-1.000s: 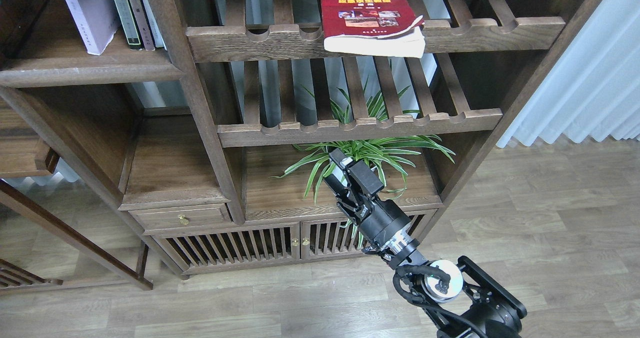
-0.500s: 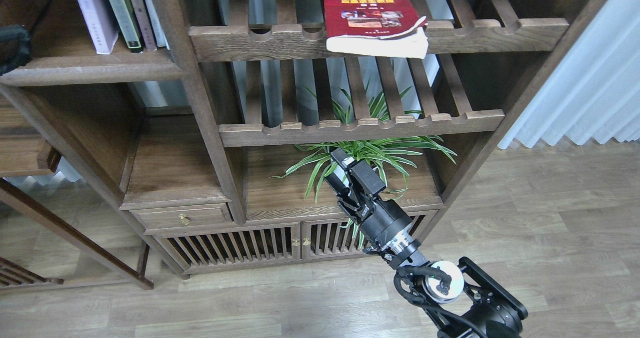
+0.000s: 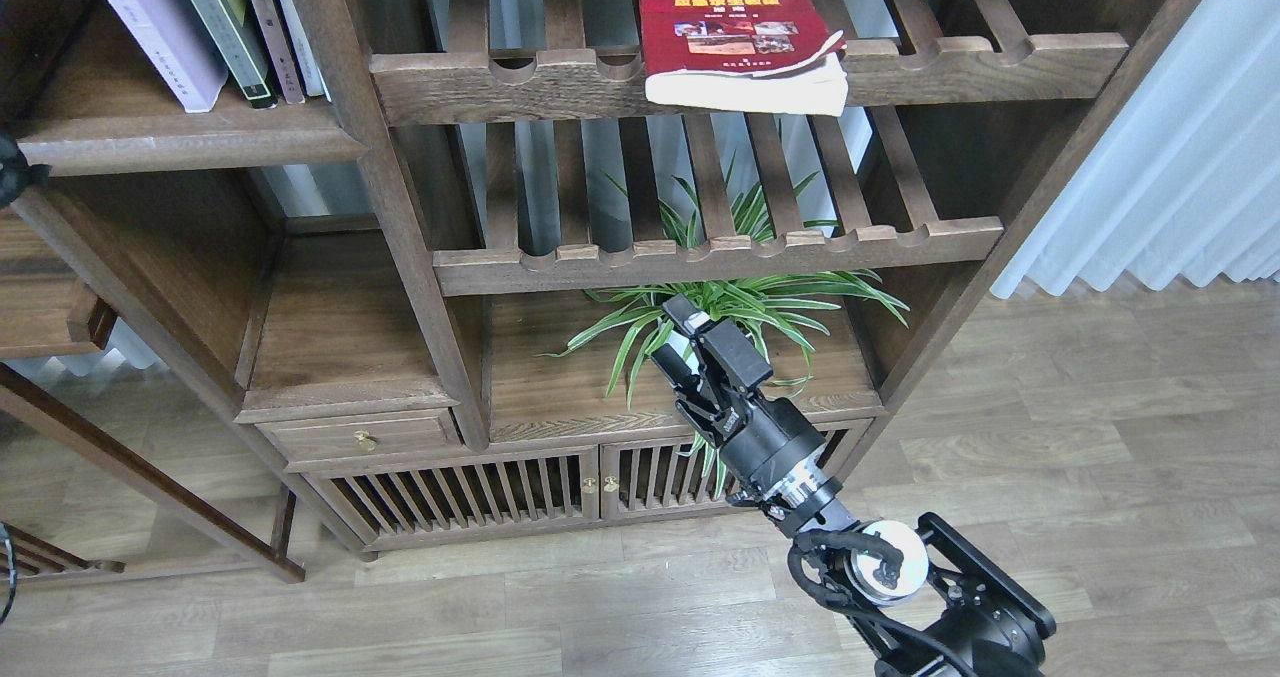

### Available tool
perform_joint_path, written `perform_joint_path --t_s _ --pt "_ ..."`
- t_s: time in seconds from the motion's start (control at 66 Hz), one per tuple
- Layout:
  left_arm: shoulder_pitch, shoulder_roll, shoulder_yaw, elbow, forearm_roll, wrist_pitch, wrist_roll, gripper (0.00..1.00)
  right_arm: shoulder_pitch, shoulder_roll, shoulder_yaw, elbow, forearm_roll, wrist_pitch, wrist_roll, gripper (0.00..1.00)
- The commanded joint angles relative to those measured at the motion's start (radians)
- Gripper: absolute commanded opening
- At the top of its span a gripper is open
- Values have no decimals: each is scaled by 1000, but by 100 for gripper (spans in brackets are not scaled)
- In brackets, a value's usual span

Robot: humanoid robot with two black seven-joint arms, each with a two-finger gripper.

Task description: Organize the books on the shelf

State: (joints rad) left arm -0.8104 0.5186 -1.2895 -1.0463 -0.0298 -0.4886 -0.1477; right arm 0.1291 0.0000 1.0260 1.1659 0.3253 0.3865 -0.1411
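The thick red book [image 3: 735,22] with a yellow title lies flat on the top slatted rack, its page edge hanging over the front rail. On the solid dark-brown shelf [image 3: 190,139] at the top left, the pale lavender-white book [image 3: 150,27] and the black-edged yellow-green book [image 3: 215,17] stand leaning among other thin volumes. My right gripper [image 3: 700,332] hovers low in front of the plant, far below the red book, open and holding nothing. Only a dark sliver [image 3: 8,172] shows at the left edge; my left gripper's fingers are out of view.
A spider plant [image 3: 740,302] sits on the cabinet top behind my right gripper. A second slatted rack [image 3: 700,252] spans just above it. An upright post [image 3: 400,207] separates the left compartments from the racks. Drawer and slatted cabinet doors below; wooden floor and white curtain to the right.
The dark part at the left edge has dropped lower and mostly left the view. The standing books appear shifted slightly left. My right arm and the red book stay put.
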Motion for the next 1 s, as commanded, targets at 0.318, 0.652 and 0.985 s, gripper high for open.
perform_joint_path --t_s 0.318,0.652,0.985 --pt "261 -2 -40 -244 -148 0 11 93 14 0 26 18 3 48 0 98" --pt "517 -6 -19 -293 -148 0 49 92 14 0 120 138 9 57 24 98" --pt "665 -35 39 -294 -142 0 102 92 15 0 204 233 9 48 66 98"
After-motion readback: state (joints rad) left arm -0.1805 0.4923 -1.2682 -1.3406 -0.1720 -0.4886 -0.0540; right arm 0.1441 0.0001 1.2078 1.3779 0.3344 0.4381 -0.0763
